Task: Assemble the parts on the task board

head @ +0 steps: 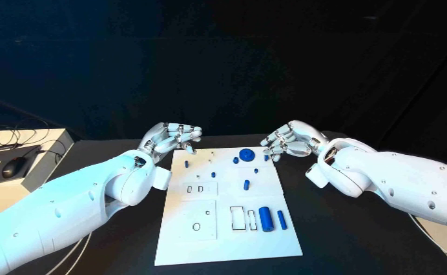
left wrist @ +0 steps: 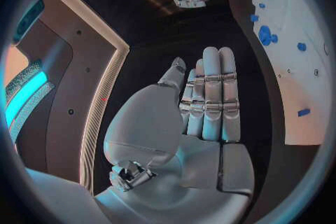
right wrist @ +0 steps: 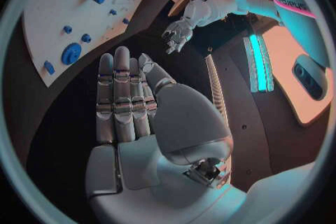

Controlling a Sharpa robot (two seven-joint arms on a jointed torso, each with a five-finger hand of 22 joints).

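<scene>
I hold left hand (head: 172,137) and right hand (head: 291,139) empty, fingers apart. Parts (head: 267,219) below look light, rigid, slippery; I pinch mid-length.

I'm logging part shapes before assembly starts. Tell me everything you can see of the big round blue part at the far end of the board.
The round blue part is a flat-looking disc, seemingly plastic, the widest blue piece. It sits near the far edge of the white task board, between both hands, neither touching it. The right wrist view shows a lobed outline with a raised centre.

Robot lab: black-draped table (head: 354,236)
</scene>
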